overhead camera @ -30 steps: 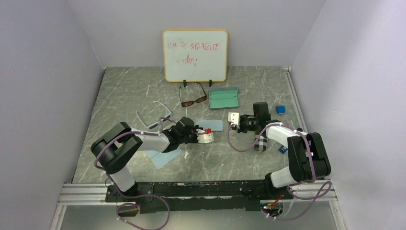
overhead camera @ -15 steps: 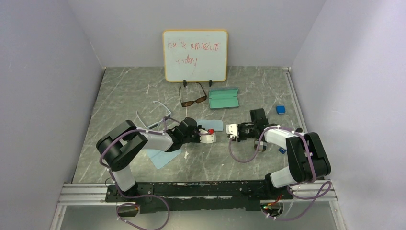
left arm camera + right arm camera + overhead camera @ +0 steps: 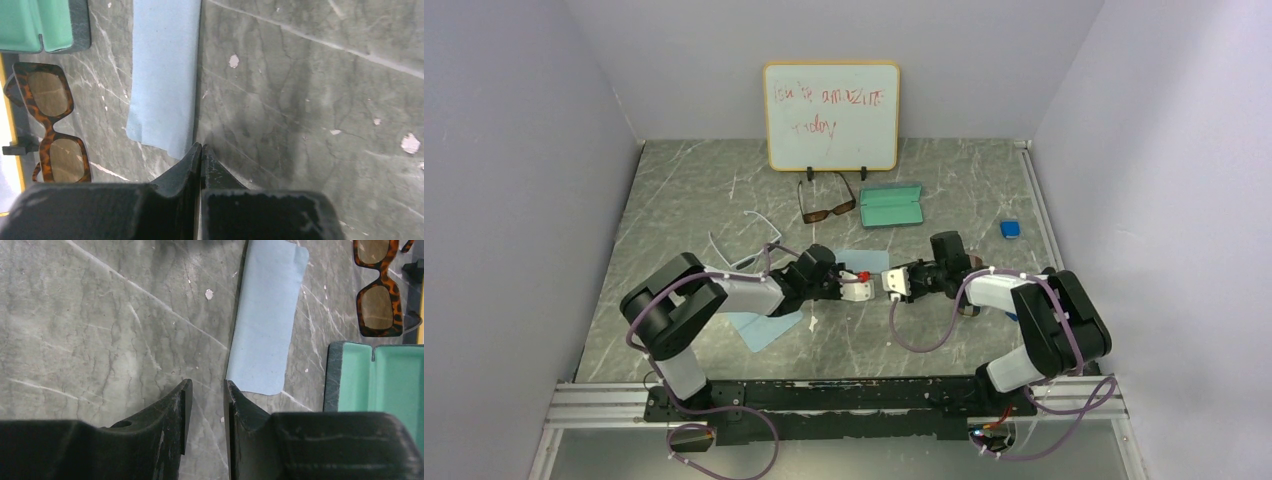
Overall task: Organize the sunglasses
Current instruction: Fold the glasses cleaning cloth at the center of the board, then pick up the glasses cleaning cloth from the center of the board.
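- Comparing with a second back, we saw that the right arm (image 3: 996, 287) had moved only slightly, near the middle of the bench (image 3: 684, 190). Its tip now sat just beside the tip of the left arm (image 3: 749, 292), at the near edge of a light-blue cloth (image 3: 865, 262).
- Left jaws had gone from a slim gap to fully shut, tips at the cloth's near corner. We could not tell if any fabric was nipped.
- Right jaws stood narrowly apart with nothing between them, low over the bench and just short of the cloth's edge.
- We judged both arms were busy with the cloth, not the glasses. Neither pair had shifted, neither was held or cased, so the task looked early.
- Brown pair (image 3: 827, 206): thick mottled dark-brown frame, amber lenses, temples unfolded. It lay at the back by the foot of the whiteboard (image 3: 831, 115), just left of the open case with the teal lining (image 3: 891, 206).
- White pair (image 3: 744, 243): chunky white frame, temples open, left of centre, close behind the left arm. Its lenses were too small for us to judge.
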Controlling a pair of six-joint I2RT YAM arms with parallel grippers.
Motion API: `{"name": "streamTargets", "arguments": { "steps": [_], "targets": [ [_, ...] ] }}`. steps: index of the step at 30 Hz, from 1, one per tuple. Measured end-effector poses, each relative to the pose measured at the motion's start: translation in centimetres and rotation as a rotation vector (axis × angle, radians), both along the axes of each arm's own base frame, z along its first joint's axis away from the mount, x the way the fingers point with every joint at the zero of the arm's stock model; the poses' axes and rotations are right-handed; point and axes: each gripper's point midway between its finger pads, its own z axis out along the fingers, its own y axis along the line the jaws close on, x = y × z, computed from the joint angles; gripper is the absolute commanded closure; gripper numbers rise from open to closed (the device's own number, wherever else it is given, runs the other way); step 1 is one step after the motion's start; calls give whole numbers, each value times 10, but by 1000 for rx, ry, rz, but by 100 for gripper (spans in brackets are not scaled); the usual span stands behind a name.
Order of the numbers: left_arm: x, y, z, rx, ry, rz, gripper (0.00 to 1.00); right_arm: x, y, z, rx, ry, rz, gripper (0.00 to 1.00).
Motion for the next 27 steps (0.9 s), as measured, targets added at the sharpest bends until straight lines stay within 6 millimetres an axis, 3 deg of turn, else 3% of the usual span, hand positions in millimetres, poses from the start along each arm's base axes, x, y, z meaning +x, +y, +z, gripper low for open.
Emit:
{"name": "streamTargets", "arguments": {
  "steps": [2, 5, 7, 27],
  "targets": [
    [-3, 0, 1, -1, 11, -7, 93, -1, 2, -3, -8, -5, 1, 67],
    [-4, 1, 4, -3, 13, -9, 60, 2, 3, -2, -8, -16, -1, 67],
    [-4, 1, 6, -4, 4, -12, 54, 4, 3, -1, -7, -25, -5, 67],
    [10, -2, 8, -25, -69, 16, 56, 6, 2, -1, -14, -33, -12, 67]
  ]
}}
